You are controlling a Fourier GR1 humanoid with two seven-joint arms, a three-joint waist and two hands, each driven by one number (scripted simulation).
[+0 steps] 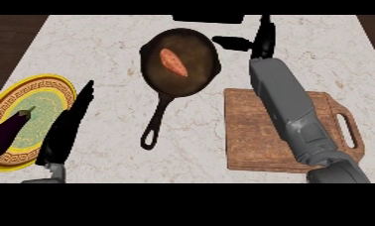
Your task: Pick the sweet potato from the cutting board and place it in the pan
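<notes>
The sweet potato (173,62) lies inside the dark pan (199,84), a little toward ten o'clock of the pan's middle, tilted so its ends point to eleven and five. The pan sits on the pale marbled counter (110,46), its long handle running off toward seven o'clock and ending in a loop.

At three o'clock of the pan the right hand (253,41) hangs spread wide, fingers straight and the thumb sticking out toward nine o'clock, holding nothing and close to the pan's rim but not touching the sweet potato. Its grey forearm crosses the wooden cutting board (253,145), which lies at four o'clock of the pan with its grip slot on the far right side; the arm hides a strip of the board.

At eight o'clock of the pan the left hand (67,126) rests open, fingers straight and pointing up toward twelve. Just beside it, at nine o'clock, is a yellow-rimmed plate (40,96) with an eggplant (13,130) lying on it. A dark object (207,18) sits at the counter's far edge, at twelve o'clock; I cannot tell what it is.
</notes>
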